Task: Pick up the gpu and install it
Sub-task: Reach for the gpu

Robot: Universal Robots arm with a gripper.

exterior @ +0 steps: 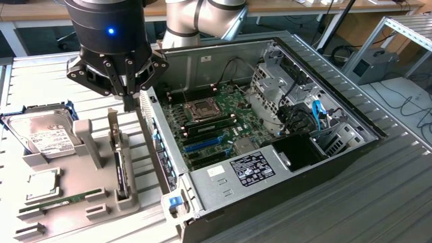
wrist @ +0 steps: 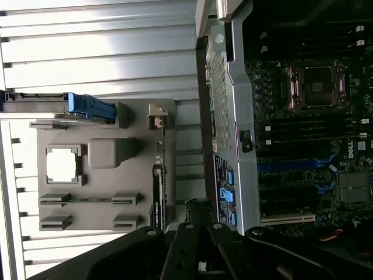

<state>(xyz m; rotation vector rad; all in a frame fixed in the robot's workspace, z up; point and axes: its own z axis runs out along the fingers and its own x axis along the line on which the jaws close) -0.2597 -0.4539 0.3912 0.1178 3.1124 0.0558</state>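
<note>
The gpu (exterior: 121, 169) is a thin black card standing on edge in a slot of the grey holder tray (exterior: 74, 217), with its silver bracket (exterior: 113, 126) at the far end. In the wrist view the gpu (wrist: 158, 195) runs along the tray's edge nearest the computer case. My gripper (exterior: 128, 103) hangs well above the gap beside the card, between the tray and the case wall. Its fingers are shut together with nothing between them. The gripper (wrist: 197, 207) shows dark in the wrist view, beside the card.
The open computer case (exterior: 324, 167) lies at the exterior view's right, its motherboard showing blue card slots (exterior: 202, 144) and a bare processor socket (exterior: 201, 109). On the tray sit a silver hard drive (exterior: 47, 135), a processor chip (exterior: 42, 185) and a green memory stick (exterior: 62, 201).
</note>
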